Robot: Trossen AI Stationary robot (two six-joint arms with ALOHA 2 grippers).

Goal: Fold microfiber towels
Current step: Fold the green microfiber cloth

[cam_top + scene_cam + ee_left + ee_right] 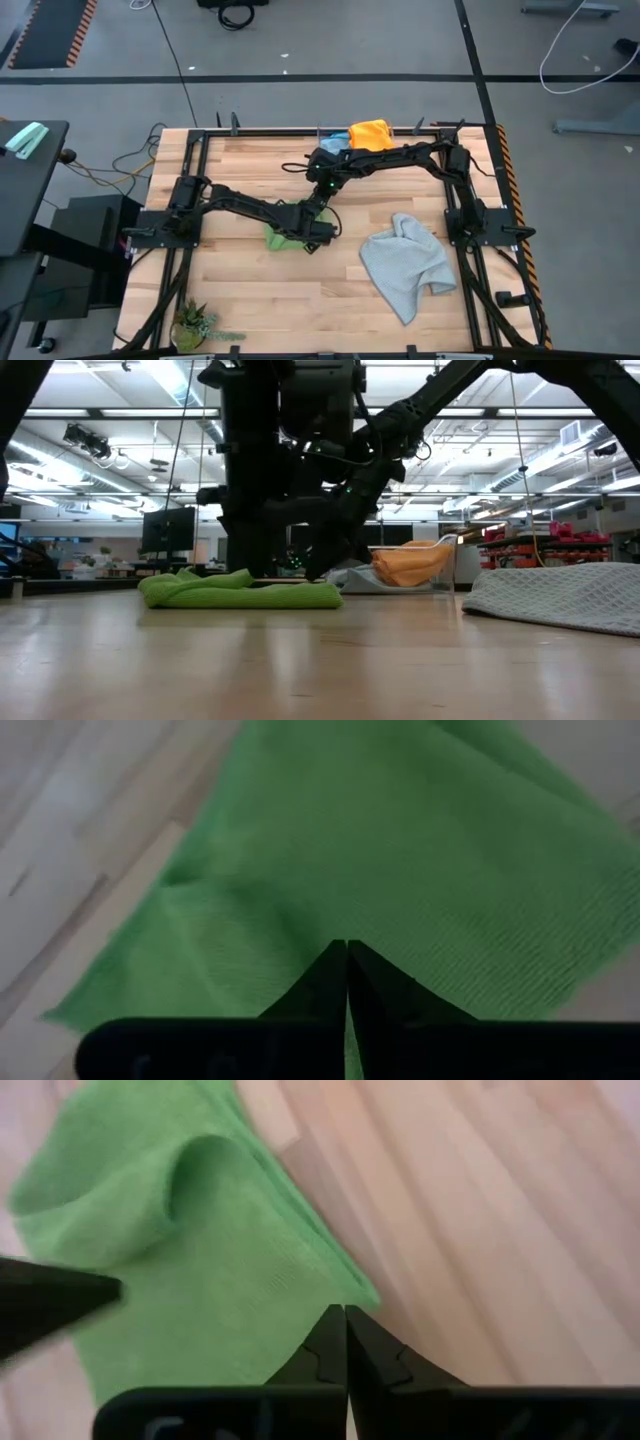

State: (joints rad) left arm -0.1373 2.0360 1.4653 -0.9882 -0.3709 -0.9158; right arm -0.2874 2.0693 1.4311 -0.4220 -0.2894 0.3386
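Jaws of left gripper (347,982) and right gripper (345,1342) both pressed together over green towel (283,238), mid-surface. Cloth soft, light, limp; you grip corners or folded edge, expect sagging.

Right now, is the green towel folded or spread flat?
Folded, roughly: the green towel lies as a low, layered bundle on the table, a doubled edge showing in the right wrist view. Both tools sit shut over it.
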